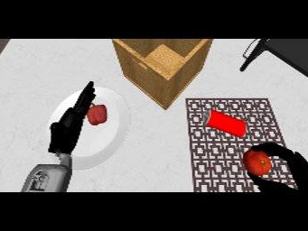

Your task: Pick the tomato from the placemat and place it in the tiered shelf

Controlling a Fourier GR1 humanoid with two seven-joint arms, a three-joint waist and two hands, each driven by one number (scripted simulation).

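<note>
Right hand [291, 168], at the lower right edge, curls around the tomato [257, 162] over the placemat's [213, 149] near right corner. Red can [226, 122] lies on the mat beyond it. Tiered shelf [161, 67] stands apart, bare counter between. Left hand [69, 124] rests unclenched, fingers straight, over the plate [109, 135] beside a red pepper [97, 114].
</note>
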